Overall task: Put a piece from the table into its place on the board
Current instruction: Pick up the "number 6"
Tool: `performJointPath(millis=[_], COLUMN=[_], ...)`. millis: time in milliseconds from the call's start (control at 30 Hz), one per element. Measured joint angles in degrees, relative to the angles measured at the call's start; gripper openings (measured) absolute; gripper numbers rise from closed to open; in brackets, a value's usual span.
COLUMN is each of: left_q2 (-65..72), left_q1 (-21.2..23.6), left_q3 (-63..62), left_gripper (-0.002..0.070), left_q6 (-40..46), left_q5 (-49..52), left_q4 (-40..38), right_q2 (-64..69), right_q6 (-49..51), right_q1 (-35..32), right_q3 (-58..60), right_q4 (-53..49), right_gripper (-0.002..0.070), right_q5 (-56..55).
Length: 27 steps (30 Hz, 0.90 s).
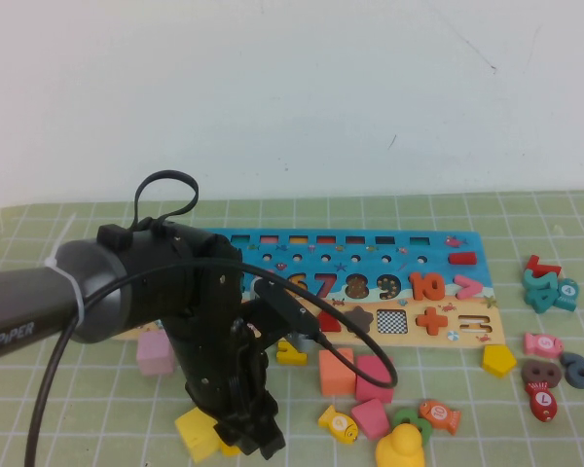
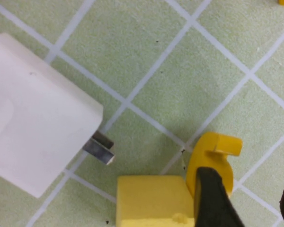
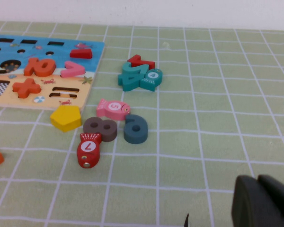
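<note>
The piece [image 2: 213, 153], a flat yellow numeral, lies on the green checked mat right beside a larger yellow cube [image 2: 154, 201]. My left gripper [image 2: 248, 201] hangs low over it with its jaws apart. One dark finger [image 2: 213, 198] overlaps the piece, and the other finger stands at the picture's edge with bare mat in the gap. In the high view the left gripper [image 1: 248, 440] is down by the yellow cube [image 1: 197, 433] at the table's front and hides most of the piece. The board [image 1: 370, 255] lies behind it. My right gripper [image 3: 260, 203] hovers shut over bare mat.
Loose pieces lie in front of the board: a pink block [image 1: 156, 352], an orange block [image 1: 336, 372], pink blocks [image 1: 373, 379], a yellow duck [image 1: 401, 449], a small yellow piece [image 1: 290, 352]. Teal and red numerals [image 1: 550, 290] sit right of the board. A pale block [image 2: 38, 118] is near the left gripper.
</note>
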Motion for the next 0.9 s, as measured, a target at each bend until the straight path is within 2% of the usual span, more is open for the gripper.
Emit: performJointPath(millis=[467,600,900], left_q2=[1.80,2.66,2.66], left_q1=[0.00,0.00,0.00], left_q3=[0.00,0.00,0.00], left_gripper=[0.0292,0.0292,0.0292], left_q6=[0.38,0.51,7.66], left_q5=[0.61,1.92,4.78], left_q4=[0.00,-3.00,-15.07], right_q2=[0.00,0.00,0.00], right_q6=[0.00,0.00,0.00], right_q1=[0.00,0.00,0.00], right_q3=[0.00,0.00,0.00], right_q4=[0.00,0.00,0.00], right_gripper=[-0.0001,-0.0001,-0.0001], right_q5=[0.00,0.00,0.00])
